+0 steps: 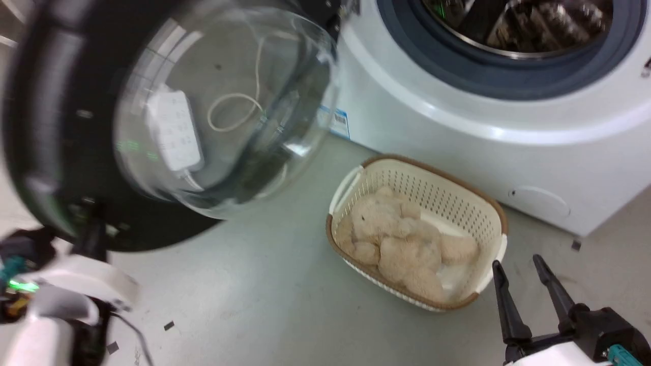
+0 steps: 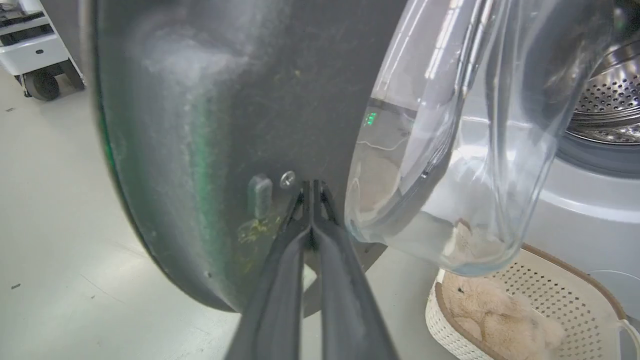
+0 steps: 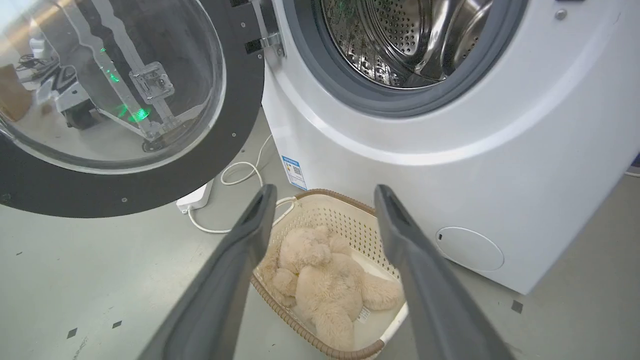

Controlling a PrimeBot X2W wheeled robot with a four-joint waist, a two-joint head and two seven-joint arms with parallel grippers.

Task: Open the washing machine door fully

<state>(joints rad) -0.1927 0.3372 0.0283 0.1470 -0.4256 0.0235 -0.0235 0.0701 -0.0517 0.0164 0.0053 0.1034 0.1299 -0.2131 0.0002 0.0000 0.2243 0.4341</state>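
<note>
- Progress looks good to us: the large round glossy black washing machine door with the bulging clear glass bowl (image 1: pixel 218 112) is swung well away from the white washing machine front (image 1: pixel 457 117). The steel drum (image 3: pixel 400 40) is wide open to see.
- Left gripper (image 2: pixel 311 187): fingers pressed together with nothing between them, tips touching the door's matt inner face, just beside a small tab and a screw. We read that as a push, not a grab.
- Right gripper (image 1: pixel 517 264): fingers spread wide and empty, hanging over the floor near the cream perforated plastic basket (image 1: pixel 432 170) with the beige plush teddy (image 1: pixel 402 239) in it.
- What's left: maybe the last bit of swing. We can't tell whether the hinge has hit its stop, so we'd call it mostly done, not confirmed.
- The head view is blurry around the door.
</note>
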